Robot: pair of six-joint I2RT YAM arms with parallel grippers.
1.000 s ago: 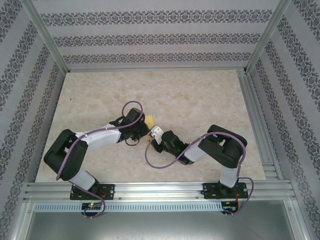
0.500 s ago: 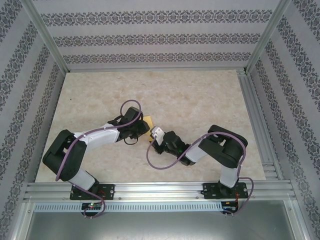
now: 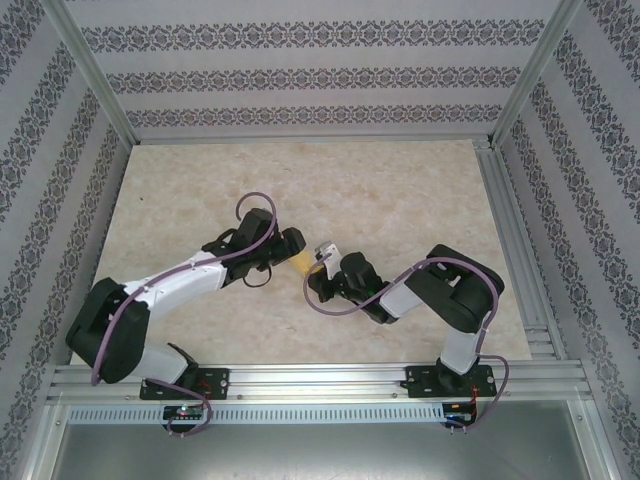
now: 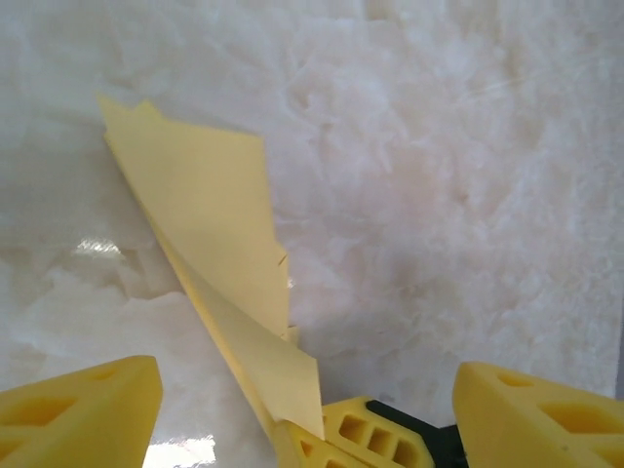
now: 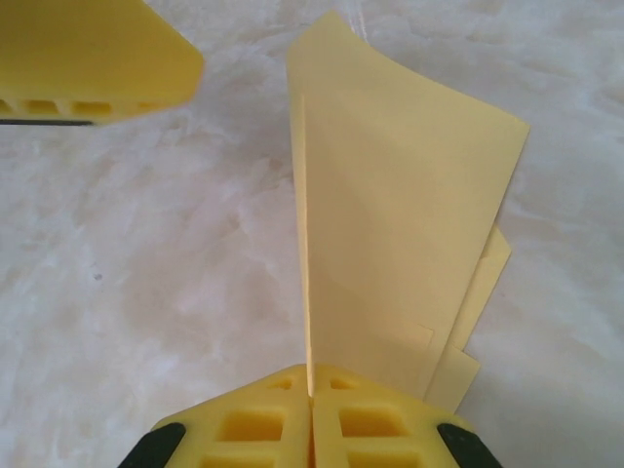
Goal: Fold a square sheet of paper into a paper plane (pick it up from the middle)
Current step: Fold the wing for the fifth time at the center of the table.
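Folded yellow sheet of paper (image 5: 390, 224), light, floppy and easily creased, is held over mid-surface (image 5: 146, 253), its layered spine pinched by the closed right gripper (image 5: 310, 390). The left gripper (image 4: 308, 414) is open above it, clear of it.

From above, the paper (image 3: 302, 262) is a half-covered sliver, too small to read its folds. In the right wrist view its foot is buried in the clamped right gripper (image 5: 310, 382), itself cut by the bottom edge; the left wrist view hides that same end.
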